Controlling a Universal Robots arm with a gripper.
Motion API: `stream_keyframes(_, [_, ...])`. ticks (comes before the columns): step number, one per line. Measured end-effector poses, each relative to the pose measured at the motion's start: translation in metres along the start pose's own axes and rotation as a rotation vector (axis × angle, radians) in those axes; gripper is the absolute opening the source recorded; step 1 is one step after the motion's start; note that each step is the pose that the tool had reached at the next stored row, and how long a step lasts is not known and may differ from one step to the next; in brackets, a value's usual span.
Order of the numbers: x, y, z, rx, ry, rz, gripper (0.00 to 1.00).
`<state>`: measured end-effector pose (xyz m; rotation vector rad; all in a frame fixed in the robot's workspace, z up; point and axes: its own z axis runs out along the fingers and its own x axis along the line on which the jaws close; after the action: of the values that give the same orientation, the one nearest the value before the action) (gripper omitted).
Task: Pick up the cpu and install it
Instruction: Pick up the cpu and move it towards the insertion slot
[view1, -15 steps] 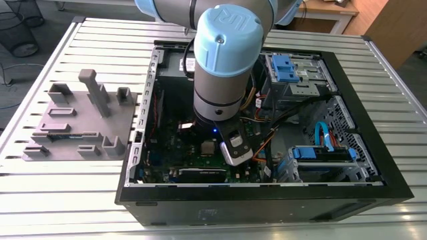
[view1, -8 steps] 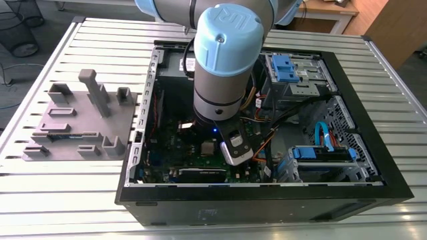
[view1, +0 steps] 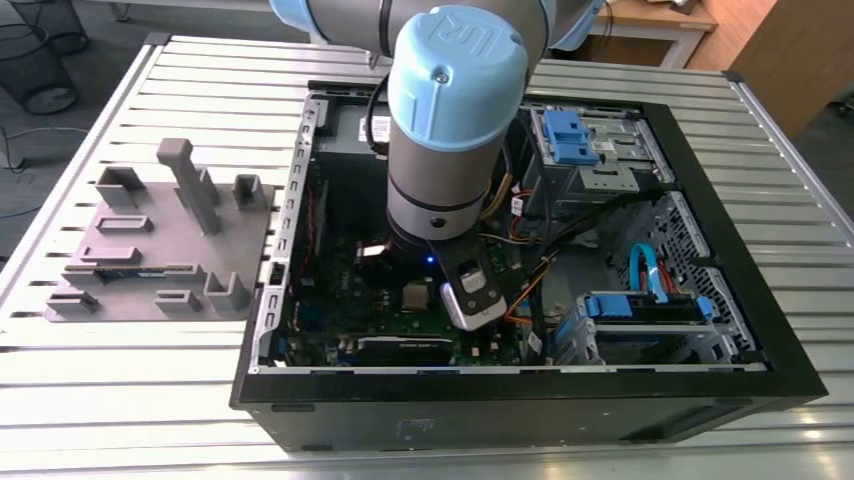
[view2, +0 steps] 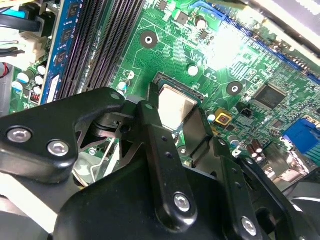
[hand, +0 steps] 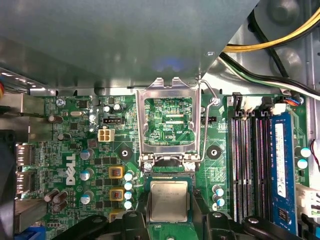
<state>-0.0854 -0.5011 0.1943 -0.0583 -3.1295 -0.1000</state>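
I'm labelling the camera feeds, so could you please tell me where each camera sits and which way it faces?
Exterior view: off the arm, high, looking down into the open case on the table; the arm shows.
First wrist view: on the arm, facing the motherboard; the claw shows.
Second wrist view: on the arm, looking along the claw at the cpu.
Shared: both wrist views show the cpu in the claw.
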Motion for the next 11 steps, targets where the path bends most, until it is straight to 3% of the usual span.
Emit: stream_keyframes(11, [0.0011, 0.0023, 0.0019, 0.0, 0.0001, 0.0, 0.47])
